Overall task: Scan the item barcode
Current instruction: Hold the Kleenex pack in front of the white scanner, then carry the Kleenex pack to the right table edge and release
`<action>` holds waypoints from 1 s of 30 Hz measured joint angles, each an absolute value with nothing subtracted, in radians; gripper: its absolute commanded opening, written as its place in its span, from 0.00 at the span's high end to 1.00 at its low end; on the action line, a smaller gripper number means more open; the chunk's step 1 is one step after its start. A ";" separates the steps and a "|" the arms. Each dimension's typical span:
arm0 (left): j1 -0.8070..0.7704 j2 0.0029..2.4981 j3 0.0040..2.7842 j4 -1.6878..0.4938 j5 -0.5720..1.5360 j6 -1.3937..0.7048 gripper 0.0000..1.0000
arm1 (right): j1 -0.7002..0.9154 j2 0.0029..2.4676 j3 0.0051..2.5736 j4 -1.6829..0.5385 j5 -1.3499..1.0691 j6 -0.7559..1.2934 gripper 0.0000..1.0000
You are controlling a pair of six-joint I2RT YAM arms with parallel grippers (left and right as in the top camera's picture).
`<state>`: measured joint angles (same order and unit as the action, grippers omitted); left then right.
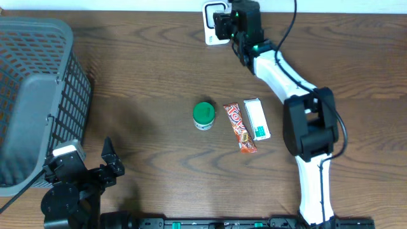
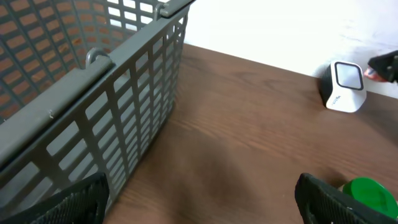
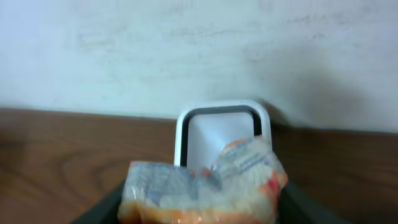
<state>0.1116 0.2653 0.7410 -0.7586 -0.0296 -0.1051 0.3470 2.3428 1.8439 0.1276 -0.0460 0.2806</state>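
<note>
Nearest the base, low at the left of the overhead view: left gripper (image 1: 112, 160), jaws spread wide, nothing between them. From its own wrist camera, only two black fingertips (image 2: 78, 202) rising from the bottom corners, the rest cut off.

Just beside and beyond it: grey plastic lattice basket (image 1: 44, 102), left side running out of frame. Seen close through the wrist camera (image 2: 124, 118) as bars and mesh only.

Farther out, mid-way across the dark wooden table (image 1: 146, 76), well apart from both grippers, a row of three: round white tub with a green lid (image 1: 203, 115), red-orange candy bar wrapper (image 1: 240, 127), flat white box with a green label (image 1: 257, 119). Print on all three too small to read. In the left wrist view, only the tub's lid (image 2: 370, 193), clipped by the lower edge.

At the far edge, against the white wall: white barcode scanner with a dark-framed window (image 1: 210, 28) (image 2: 344, 87) (image 3: 222, 134), partly covered from overhead by the right gripper (image 1: 227, 25) (image 3: 205, 214). Jaws closed part-way on a crinkled clear plastic packet with orange and blue print (image 3: 205, 186), held just in front of the scanner window and hiding its lower part. Packet blurred, bottom cut off, print unreadable; touching the scanner or just clear of it, cannot tell
</note>
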 measured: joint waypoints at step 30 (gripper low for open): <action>0.112 0.267 0.741 -0.759 -0.029 -0.105 0.04 | 0.357 2.228 1.888 -0.165 0.121 0.308 0.51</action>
